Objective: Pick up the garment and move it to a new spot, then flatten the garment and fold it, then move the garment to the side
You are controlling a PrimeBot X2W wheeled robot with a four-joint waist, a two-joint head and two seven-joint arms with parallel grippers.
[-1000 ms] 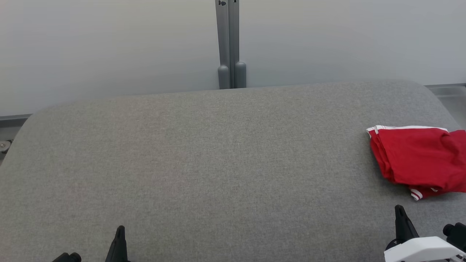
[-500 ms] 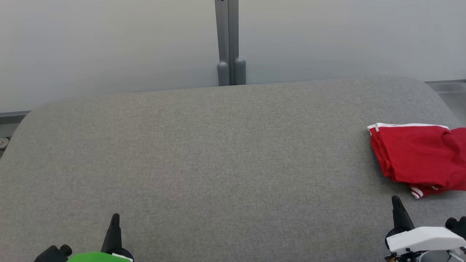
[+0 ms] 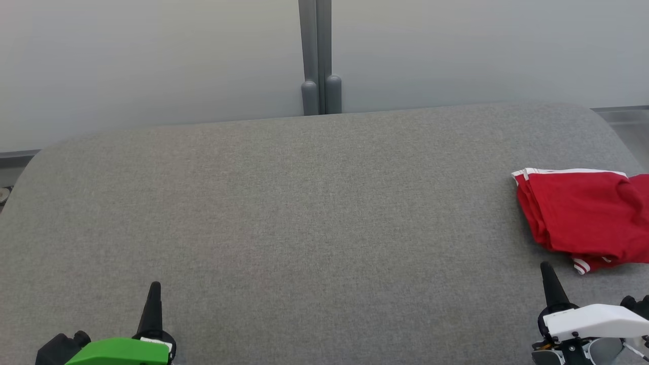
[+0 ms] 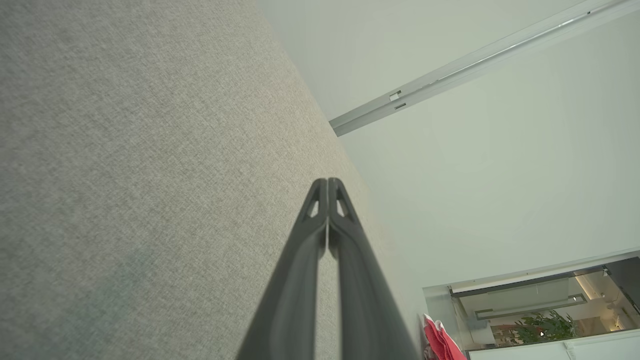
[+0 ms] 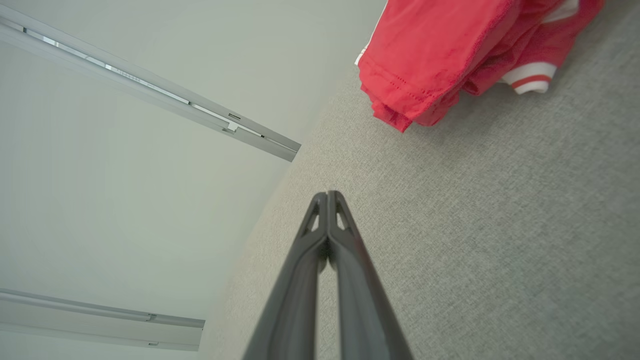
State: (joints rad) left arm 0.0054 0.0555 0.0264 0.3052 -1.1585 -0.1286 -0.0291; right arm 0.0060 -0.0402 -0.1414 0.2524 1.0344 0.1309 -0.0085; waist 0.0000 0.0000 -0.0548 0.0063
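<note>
Red short-sleeved fabric garment with white-striped trim (image 3: pixel 583 215) lies bunched in layers at the right end of the grey fabric-covered table (image 3: pixel 304 203), apart from both grippers. Left gripper (image 3: pixel 153 291) is at the table's near edge toward its left end, fingers pressed together, nothing held. Right gripper (image 3: pixel 546 268) is at the table's near edge toward its right end, near the garment but not touching it, fingers also together and empty.

Risks: going in with fingers together would likely shove the cloth instead of pinching it. The heap sits close to the table's right end, so a push could slide it off. Stacked layers mean a pinch may catch one ply only and drag the rest.

Hard to tell: the garment's right part is cut off in the head view and its top in the right wrist view, so its full extent and type are unclear.
</note>
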